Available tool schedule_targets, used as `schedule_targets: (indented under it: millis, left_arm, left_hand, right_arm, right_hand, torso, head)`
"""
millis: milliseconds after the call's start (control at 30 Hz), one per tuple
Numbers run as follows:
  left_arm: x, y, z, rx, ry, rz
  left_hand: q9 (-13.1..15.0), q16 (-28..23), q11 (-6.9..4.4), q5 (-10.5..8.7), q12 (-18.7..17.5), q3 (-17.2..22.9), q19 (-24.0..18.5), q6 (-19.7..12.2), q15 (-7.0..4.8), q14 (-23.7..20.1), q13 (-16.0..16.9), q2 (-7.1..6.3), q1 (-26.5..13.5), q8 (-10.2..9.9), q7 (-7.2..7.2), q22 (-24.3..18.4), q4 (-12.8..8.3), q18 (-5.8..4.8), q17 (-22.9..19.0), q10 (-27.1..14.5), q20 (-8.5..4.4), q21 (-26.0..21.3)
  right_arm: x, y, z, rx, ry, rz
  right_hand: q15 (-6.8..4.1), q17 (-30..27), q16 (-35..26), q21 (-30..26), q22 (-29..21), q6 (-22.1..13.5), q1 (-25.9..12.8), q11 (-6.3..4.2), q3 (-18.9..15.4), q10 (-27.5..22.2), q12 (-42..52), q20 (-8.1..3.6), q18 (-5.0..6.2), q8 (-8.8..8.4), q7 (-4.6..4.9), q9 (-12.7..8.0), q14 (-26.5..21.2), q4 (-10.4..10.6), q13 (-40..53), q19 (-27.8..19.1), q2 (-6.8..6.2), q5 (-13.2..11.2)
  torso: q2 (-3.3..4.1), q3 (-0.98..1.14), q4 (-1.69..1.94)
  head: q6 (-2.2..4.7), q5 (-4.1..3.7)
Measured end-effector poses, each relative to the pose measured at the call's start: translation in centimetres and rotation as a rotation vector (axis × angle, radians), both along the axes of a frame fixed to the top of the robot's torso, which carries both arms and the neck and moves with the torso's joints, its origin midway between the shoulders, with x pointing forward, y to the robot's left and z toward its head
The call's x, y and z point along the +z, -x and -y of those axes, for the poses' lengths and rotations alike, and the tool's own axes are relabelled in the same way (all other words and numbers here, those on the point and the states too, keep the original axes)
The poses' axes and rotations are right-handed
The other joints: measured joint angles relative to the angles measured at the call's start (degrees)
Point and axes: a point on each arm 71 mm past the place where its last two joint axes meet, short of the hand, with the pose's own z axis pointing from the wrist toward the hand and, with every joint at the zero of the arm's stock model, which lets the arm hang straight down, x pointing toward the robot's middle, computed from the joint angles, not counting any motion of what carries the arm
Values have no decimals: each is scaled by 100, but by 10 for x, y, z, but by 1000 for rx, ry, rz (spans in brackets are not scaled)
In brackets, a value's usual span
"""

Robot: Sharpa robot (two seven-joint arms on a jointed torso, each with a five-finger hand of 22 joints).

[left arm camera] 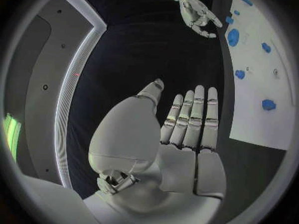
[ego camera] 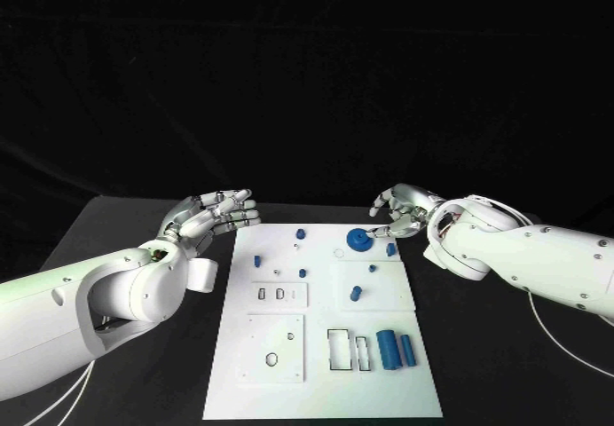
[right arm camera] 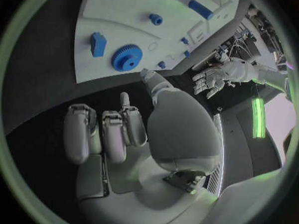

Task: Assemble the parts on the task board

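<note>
The right hand (ego camera: 399, 213) is hovering empty, fingers curled loosely, just beside the blue gear (ego camera: 359, 238) near the task board's (ego camera: 320, 390) far edge; the reach looks under way. The left hand (ego camera: 211, 216) is waiting open, fingers straight, off the board's far left corner. Next it needs closing on the gear's rim.
</note>
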Motion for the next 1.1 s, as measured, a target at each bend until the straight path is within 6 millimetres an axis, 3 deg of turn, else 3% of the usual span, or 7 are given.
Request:
schedule_targets:
  millis: [500,1100]
  left_arm:
    - [0,0,0,-3,1,-1]
    - [0,0,0,-7,2,-2]
  left_hand:
    - [0,0,20,0,0,0,0,0,0,0,0,0,0,0,0,-6,0,0,-1,20,0,0]
    - [0,-23,20,0,0,0,0,0,0,0,0,0,0,0,0,-10,0,0,4,20,0,0]
  right_arm:
    - [-19,-4,-19,30,25,-44]
    - [-26,-6,-22,31,58,-39]
  right_hand:
    - [21,-1,22,42,-1,-19,2,0,35,0,239,21,0,44,19,-30,-21,35,0,20,2,39]
    - [40,-3,22,44,-2,-37,77,0,93,-1,271,21,0,50,37,-71,-1,87,-2,60,78,96]
  torso:
    - [7,-18,20]
    - [3,-8,11]
  head:
    - [-40,-21]
    - [-83,14]
